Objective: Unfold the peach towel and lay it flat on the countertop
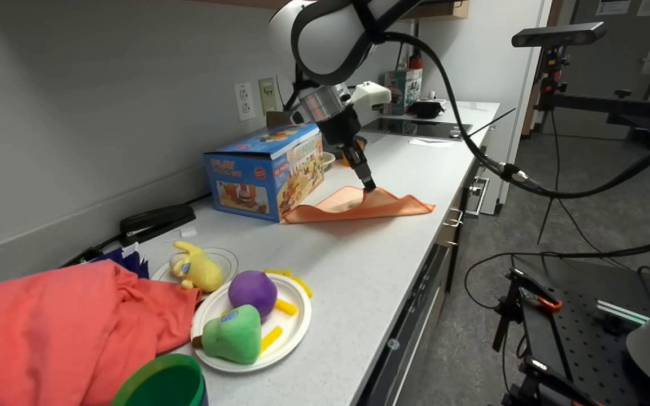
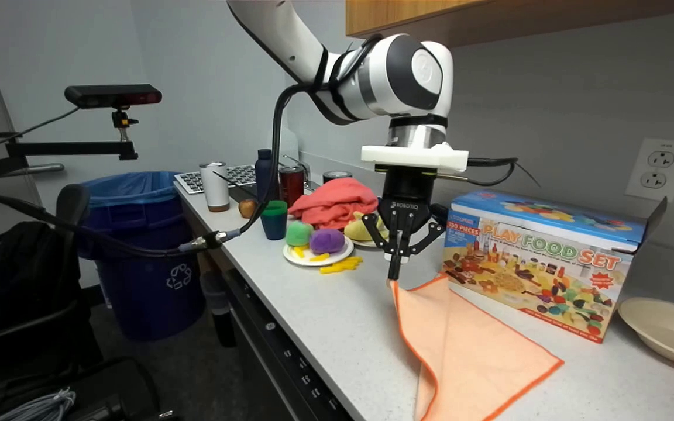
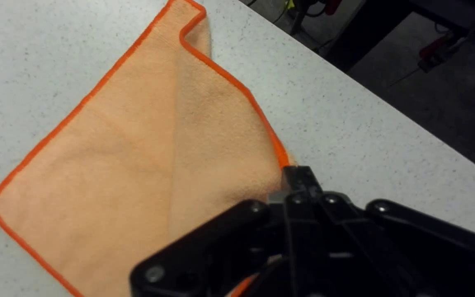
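Observation:
The peach towel (image 1: 353,210) has an orange hem and lies mostly spread out on the light countertop (image 1: 330,276). It also shows in an exterior view (image 2: 483,356) and in the wrist view (image 3: 118,173). My gripper (image 2: 394,277) is shut on a corner of the towel and holds it slightly above the countertop (image 2: 319,304). The gripper also shows in the wrist view (image 3: 297,170). A crease runs across the towel, and its front side lifts and curves toward the gripper. In the wrist view the gripper hides part of the towel.
A blue play food box (image 1: 263,175) stands beside the towel against the wall. A plate with plush toys (image 1: 294,341), a coral-red cloth heap (image 1: 77,332) and a green cup (image 1: 161,383) stand farther along. A beige bowl (image 2: 664,333) is beyond the box. The counter's front edge drops off near the towel.

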Tool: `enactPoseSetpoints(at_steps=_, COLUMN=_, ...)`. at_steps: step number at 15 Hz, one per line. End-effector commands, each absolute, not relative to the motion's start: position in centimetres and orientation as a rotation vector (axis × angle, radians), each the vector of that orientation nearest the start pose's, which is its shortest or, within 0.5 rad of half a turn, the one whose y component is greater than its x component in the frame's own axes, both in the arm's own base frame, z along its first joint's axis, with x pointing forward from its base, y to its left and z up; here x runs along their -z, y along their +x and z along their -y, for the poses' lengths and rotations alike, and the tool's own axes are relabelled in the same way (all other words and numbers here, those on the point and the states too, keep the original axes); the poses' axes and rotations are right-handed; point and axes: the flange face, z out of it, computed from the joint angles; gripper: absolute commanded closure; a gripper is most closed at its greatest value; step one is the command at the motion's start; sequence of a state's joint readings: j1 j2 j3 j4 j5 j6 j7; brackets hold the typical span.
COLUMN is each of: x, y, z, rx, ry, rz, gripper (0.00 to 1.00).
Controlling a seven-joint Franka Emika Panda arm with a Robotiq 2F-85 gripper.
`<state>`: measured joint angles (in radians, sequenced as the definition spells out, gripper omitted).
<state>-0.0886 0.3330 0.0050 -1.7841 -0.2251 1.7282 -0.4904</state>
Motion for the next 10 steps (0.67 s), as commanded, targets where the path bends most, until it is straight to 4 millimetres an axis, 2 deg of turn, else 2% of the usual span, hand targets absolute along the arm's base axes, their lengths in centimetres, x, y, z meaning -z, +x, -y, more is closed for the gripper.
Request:
enactPoseSetpoints(at_steps=1, x=-35.0, y=57.7, z=5.2, rx=-0.748, ry=-2.953, rz=1.034, gripper=1.0)
enactPoseSetpoints(at_steps=5, x=-34.6, y=57.5, z=3.8, rx=-0.76, ry=-2.88, rz=1.13, gripper=1.0)
enactPoseSetpoints(at_steps=10, x=-35.2, y=57.6, z=3.4, rx=-0.626, ry=-2.895, rz=1.082, gripper=1.0)
